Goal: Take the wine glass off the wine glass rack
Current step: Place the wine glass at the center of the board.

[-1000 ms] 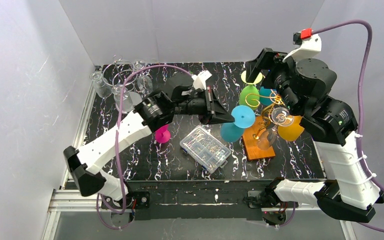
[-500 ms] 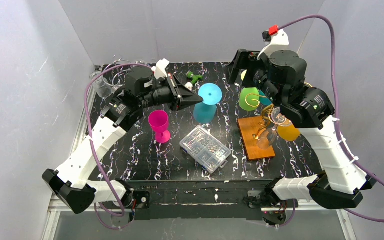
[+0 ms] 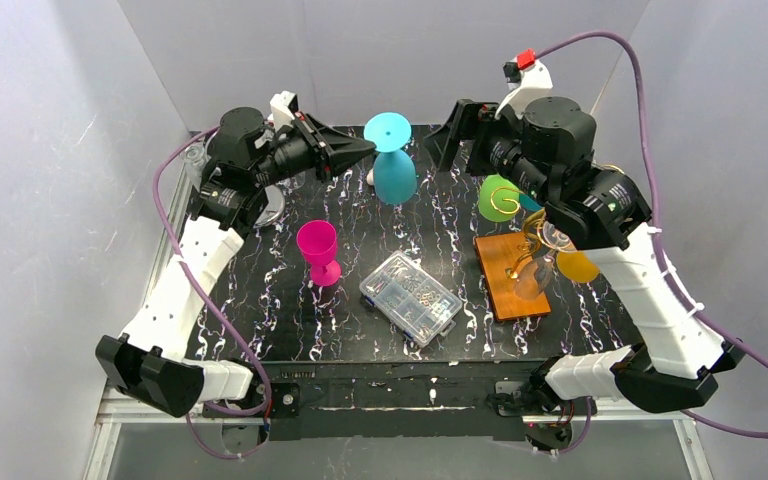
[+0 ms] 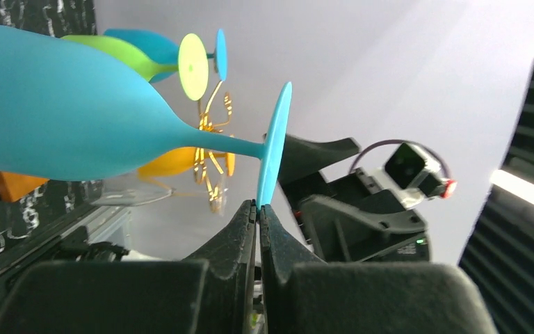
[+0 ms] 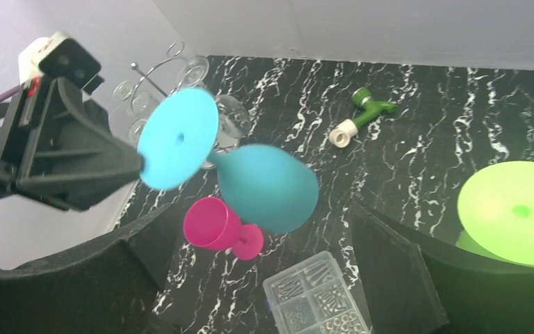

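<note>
The wine glass (image 3: 393,170), upper centre and clear of the wine glass rack (image 3: 500,272), is clamped only by its foot rim in the left gripper (image 4: 259,207), right gripper (image 3: 447,138) agape; we judge so thin a hold may slip.

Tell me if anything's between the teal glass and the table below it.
Nothing visible seems to be. The teal wine glass, pinched by its foot in the left gripper, hangs clear; a green-and-white fitting lies close by.

So my left claw (image 4: 259,209) is pinched tight on the rim of the turquoise wine glass (image 4: 69,115) foot, with the glass sticking out sideways. Behind it there's the gold wire rack (image 4: 205,125), with a green glass (image 4: 122,52), an orange glass (image 4: 174,161) and a clear glass (image 4: 128,193) around it.
</note>
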Robot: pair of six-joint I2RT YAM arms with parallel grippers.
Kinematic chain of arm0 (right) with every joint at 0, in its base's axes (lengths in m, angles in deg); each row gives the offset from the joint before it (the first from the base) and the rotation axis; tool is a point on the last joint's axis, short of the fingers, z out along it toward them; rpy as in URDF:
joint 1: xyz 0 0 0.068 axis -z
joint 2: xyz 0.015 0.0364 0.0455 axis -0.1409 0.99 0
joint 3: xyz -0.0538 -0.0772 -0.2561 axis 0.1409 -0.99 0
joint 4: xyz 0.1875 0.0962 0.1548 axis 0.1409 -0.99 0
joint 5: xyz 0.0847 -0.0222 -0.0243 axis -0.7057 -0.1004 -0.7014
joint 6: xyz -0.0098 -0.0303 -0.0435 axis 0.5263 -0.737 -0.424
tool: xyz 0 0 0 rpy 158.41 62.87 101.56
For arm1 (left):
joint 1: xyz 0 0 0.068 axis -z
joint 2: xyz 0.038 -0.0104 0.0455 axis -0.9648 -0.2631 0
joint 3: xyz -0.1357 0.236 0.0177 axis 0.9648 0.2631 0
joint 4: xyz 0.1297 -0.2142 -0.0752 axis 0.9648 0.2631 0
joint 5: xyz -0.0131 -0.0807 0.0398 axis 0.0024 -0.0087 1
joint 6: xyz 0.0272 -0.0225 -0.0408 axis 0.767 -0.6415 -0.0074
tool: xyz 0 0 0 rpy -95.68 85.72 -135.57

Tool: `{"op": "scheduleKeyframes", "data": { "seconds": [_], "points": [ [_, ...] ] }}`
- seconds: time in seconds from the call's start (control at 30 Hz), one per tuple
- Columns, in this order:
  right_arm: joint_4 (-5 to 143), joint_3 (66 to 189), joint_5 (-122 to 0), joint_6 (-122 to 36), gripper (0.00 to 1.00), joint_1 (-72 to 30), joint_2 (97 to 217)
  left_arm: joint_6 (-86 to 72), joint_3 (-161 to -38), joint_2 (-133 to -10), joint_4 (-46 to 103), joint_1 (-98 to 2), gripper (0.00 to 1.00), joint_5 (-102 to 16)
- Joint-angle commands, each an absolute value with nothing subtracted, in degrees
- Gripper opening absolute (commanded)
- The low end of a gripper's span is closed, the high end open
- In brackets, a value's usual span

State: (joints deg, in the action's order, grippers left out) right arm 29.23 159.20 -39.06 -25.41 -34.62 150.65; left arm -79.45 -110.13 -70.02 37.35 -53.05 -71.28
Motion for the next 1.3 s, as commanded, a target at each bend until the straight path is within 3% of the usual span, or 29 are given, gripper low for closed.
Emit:
{"op": "scheduleKeyframes", "data": {
  "seconds": [0.0,0.5,1.27],
  "points": [
    [34.9,155.9,-43.7,-23.1,1.0,-34.4,149.4,-87.2,-111.6,-69.3,27.1,-56.2,0.0,-74.9],
    [62.4,131.2,-51.5,-14.8,1.0,-34.4,138.5,-101.8,-116.8,-70.6,18.9,-58.3,0.0,-74.4],
    [98.8,116.1,-53.1,-5.9,1.0,-34.4,135.9,-116.4,-116.0,-67.8,7.3,-58.3,0.0,-75.8]
  ]
}}
